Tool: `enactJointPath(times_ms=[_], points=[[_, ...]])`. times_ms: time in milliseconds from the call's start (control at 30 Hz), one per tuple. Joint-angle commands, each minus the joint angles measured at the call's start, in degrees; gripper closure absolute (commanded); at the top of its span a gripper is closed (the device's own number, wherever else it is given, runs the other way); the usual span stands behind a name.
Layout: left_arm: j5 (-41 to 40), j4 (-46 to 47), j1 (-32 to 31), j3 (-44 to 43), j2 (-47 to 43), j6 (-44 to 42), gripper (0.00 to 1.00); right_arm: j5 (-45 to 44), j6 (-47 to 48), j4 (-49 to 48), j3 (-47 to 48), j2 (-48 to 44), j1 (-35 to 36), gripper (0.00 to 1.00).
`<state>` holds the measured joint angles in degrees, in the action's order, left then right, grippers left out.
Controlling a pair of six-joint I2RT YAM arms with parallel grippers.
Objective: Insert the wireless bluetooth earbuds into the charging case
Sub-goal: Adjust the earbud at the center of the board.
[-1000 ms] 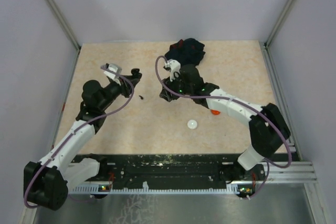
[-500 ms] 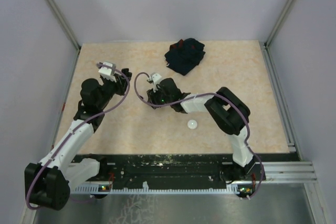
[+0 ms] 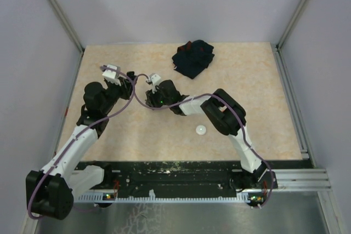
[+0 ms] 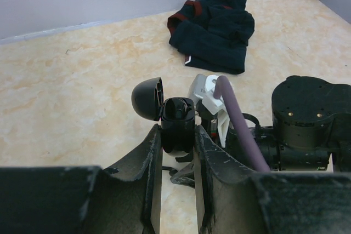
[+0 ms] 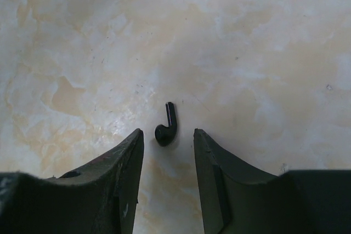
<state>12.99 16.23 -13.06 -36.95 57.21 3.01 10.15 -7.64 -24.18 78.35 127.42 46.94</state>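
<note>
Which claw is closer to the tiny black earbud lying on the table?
Right. The right claw hangs over the black earbud, which lies between its open jaws. The left claw is off to one side, holding the open black case.

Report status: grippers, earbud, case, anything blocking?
Left gripper shut on black charging case, lid open. Right gripper open, jaws flanking black earbud lying on table. Nothing seen blocking.
</note>
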Motion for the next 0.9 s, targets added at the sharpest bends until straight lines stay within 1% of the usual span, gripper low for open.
enactJointPath(times_ms=[0,33,233,300,500,700,867], points=[[1.22,1.33,0.49,-1.77,-0.58,0.69,1.0,0.11,0.4,-0.95,4.06,1.96,1.07,0.59],[1.32,1.39,0.49,-1.71,-0.58,0.77,1.0,-0.14,0.49,-0.5,4.12,2.14,1.12,0.6],[2.61,2.02,0.67,-1.56,-0.35,1.47,1.0,-2.71,1.07,1.3,2.07,0.91,1.34,0.79],[2.96,2.22,0.75,-1.55,-0.22,1.8,1.0,-3.54,1.0,1.75,0.64,-0.13,1.32,0.82],[3.29,2.53,0.93,-1.37,-0.25,1.99,1.0,-5.32,2.47,4.73,-5.96,-6.76,1.34,0.84],[3.81,2.75,1.08,-1.37,-0.1,2.31,1.0,-8.31,3.47,14.29,-12.14,-16.1,1.37,0.84],[4.18,3.01,1.11,-1.22,-0.28,2.69,1.0,-13.81,1.64,25.87,-16.03,-22.47,1.24,0.84]])
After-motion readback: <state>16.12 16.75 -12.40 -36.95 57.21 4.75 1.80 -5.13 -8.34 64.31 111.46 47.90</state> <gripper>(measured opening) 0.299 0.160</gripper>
